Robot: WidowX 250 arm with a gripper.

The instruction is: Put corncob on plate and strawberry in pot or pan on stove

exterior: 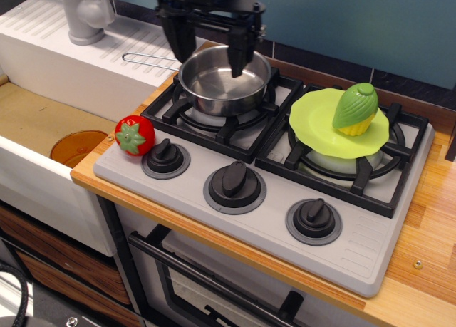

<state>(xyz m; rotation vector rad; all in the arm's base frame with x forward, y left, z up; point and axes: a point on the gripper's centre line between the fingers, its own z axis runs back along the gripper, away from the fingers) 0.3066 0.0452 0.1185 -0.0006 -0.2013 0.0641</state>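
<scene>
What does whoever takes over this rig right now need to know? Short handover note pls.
Gripper: open and holding nothing, above the rear of the pan, with one finger over its bowl.
Corncob: sits on the green plate, which lies on the right burner. That half looks done.
Strawberry: on the stove at its front-left corner, beside the left knob, untouched.
Pan: on the left burner, nothing in it, handle pointing left towards the sink.
Left to do: bring the gripper to the strawberry, pick it up and drop it in the pan.
</scene>
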